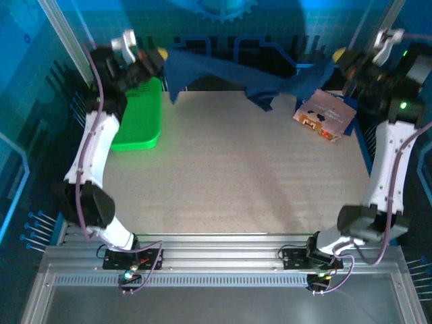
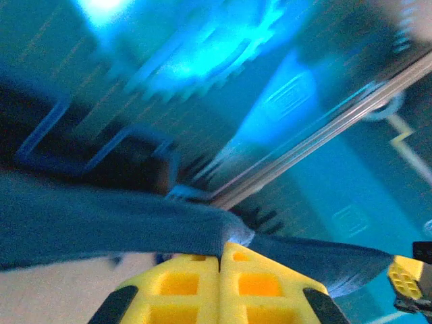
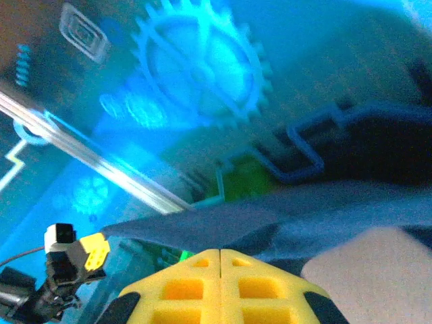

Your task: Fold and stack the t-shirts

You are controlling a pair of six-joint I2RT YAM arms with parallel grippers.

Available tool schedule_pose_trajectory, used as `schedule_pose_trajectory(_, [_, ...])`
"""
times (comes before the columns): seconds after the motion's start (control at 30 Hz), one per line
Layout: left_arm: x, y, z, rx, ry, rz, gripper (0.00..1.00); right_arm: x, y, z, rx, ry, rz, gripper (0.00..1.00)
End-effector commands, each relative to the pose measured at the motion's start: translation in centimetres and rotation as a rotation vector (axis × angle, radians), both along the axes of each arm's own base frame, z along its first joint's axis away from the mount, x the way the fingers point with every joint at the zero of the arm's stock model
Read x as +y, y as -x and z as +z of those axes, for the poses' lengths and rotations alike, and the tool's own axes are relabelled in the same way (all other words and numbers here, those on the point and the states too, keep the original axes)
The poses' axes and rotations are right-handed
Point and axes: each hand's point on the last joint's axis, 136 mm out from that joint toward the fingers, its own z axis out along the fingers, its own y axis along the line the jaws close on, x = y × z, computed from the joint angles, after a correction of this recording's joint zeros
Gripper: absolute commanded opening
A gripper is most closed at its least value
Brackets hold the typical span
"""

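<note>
The basket (image 1: 138,118) sits on the table (image 1: 229,189), left of the raised t-shirt (image 1: 229,71). The second t-shirt (image 1: 324,115) lies below its right end.

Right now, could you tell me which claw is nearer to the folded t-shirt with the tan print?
Right. The right claw grips the stretched t-shirt just beyond the folded t-shirt; the left claw is across, by the green basket.

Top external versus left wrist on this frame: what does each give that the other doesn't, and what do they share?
Top external adds the layout: the green basket at the far left of the table, and a folded t-shirt, pinkish-tan print up, at far right. Left wrist adds the grip close up: the left gripper, its yellow fingers pressed together on the cloth's edge. Both show the navy t-shirt stretched in the air between the left gripper and the right gripper.
</note>
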Motion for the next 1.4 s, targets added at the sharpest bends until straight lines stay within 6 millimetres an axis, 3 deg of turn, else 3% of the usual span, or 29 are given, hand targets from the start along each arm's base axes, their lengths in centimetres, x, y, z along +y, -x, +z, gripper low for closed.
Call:
schedule_pose_trajectory(0.0, [0.8,1.9,-11.4,0.196,-0.021,0.054,0.00,1.5,2.5,-14.1,0.303,-0.003,0.055,0.00])
schedule_pose_trajectory(0.07, [1.3,4.8,-19.4,0.384,-0.024,0.094,0.00,2.3,6.3,-21.8,0.498,-0.061,0.031,0.00])
schedule_pose_trajectory(0.13, [2.1,7.8,-25.3,0.527,-0.037,0.143,0.03,3.0,10.3,-28.0,0.670,-0.110,-0.011,0.00])
schedule_pose_trajectory(0.17, [2.3,9.2,-27.3,0.579,-0.043,0.153,0.12,3.5,12.6,-30.9,0.748,-0.123,-0.026,0.01])
schedule_pose_trajectory(0.2, [2.9,10.6,-29.3,0.646,-0.068,0.183,0.28,4.0,14.3,-32.8,0.792,-0.131,-0.032,0.05])
schedule_pose_trajectory(0.23, [3.8,12.2,-31.3,0.725,-0.102,0.226,0.46,4.3,16.2,-34.6,0.848,-0.135,-0.045,0.20])
schedule_pose_trajectory(0.27, [4.4,13.6,-32.5,0.783,-0.121,0.247,0.47,4.3,17.9,-35.9,0.896,-0.121,-0.061,0.33])
schedule_pose_trajectory(0.3, [4.9,14.8,-33.2,0.819,-0.143,0.268,0.53,4.2,18.9,-36.6,0.924,-0.113,-0.078,0.40])
schedule_pose_trajectory(0.37, [6.7,17.2,-33.8,0.886,-0.224,0.356,0.82,3.7,20.3,-37.1,0.966,-0.074,-0.123,0.67])
schedule_pose_trajectory(0.4, [7.4,17.8,-33.5,0.892,-0.248,0.388,0.97,3.3,20.5,-37.0,0.974,-0.050,-0.144,0.69])
schedule_pose_trajectory(0.43, [8.1,18.4,-32.9,0.894,-0.269,0.421,0.99,3.0,20.3,-36.7,0.967,-0.034,-0.155,0.70])
schedule_pose_trajectory(0.57, [9.0,18.2,-29.1,0.830,-0.272,0.479,0.99,0.9,18.1,-34.8,0.929,0.055,-0.211,0.75])
schedule_pose_trajectory(0.67, [8.7,17.5,-27.8,0.803,-0.224,0.478,0.99,-0.6,16.3,-33.8,0.929,0.124,-0.222,0.76])
schedule_pose_trajectory(0.83, [7.6,17.1,-29.7,0.854,-0.233,0.434,0.99,-2.4,13.2,-33.7,0.938,0.205,-0.237,0.76])
schedule_pose_trajectory(0.93, [6.2,16.2,-31.1,0.871,-0.274,0.382,0.99,-2.3,11.7,-35.3,0.972,0.241,-0.205,0.75])
schedule_pose_trajectory(1.03, [4.9,15.1,-32.7,0.905,-0.284,0.345,0.97,-0.8,10.7,-36.8,0.989,0.256,-0.137,0.73])
schedule_pose_trajectory(1.17, [3.8,13.4,-33.8,0.906,-0.287,0.335,0.95,1.6,11.4,-38.7,1.043,0.316,-0.047,0.68])
schedule_pose_trajectory(1.37, [4.1,13.1,-35.6,0.969,-0.298,0.359,0.92,3.9,15.1,-41.8,1.148,0.346,-0.016,0.66])
